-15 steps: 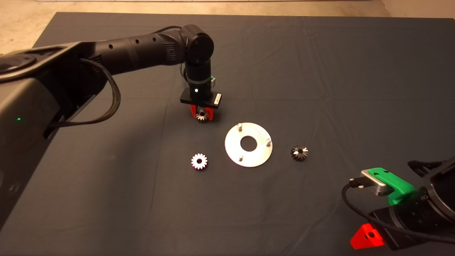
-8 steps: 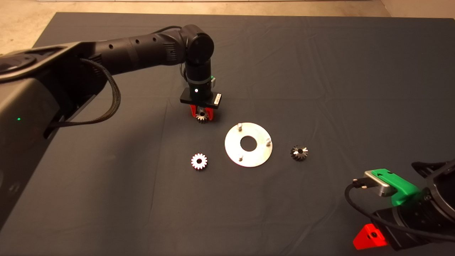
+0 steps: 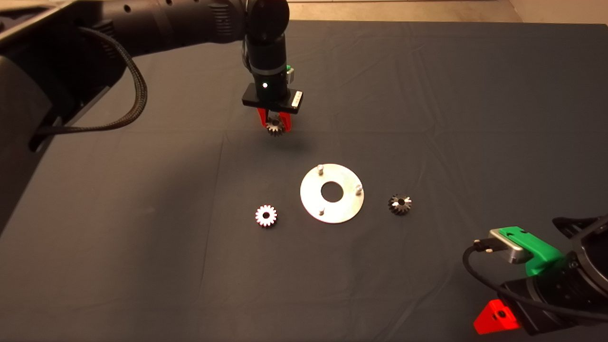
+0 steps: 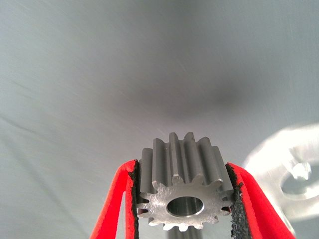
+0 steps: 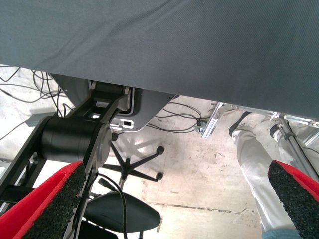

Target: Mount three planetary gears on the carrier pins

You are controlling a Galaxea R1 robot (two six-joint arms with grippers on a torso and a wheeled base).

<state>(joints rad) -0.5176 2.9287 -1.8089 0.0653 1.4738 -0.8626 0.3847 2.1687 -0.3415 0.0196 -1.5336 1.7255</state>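
My left gripper point(image 3: 275, 124) hangs above the mat behind the silver carrier plate point(image 3: 342, 209), shut on a silvery planetary gear point(image 3: 275, 127). In the left wrist view that gear point(image 4: 182, 186) is clamped between the red fingers point(image 4: 115, 204), and the plate point(image 4: 279, 164) shows blurred to one side. Three carrier pins stand on the plate point(image 3: 320, 168) point(image 3: 359, 189) point(image 3: 321, 211), all bare. A bright gear point(image 3: 266, 215) lies flat left of the plate. A darker gear point(image 3: 400, 204) lies to its right. My right gripper point(image 3: 496, 319) waits at the lower right edge, open.
The dark mat point(image 3: 427, 95) covers the table, with bare floor beyond its far edge. Under the table edge, the right wrist view shows an office chair base point(image 5: 134, 169), cables and a person's leg point(image 5: 256, 174).
My left gripper has risen off the mat with the gear held in it and shifted slightly away from the plate. The right arm has stayed almost still.
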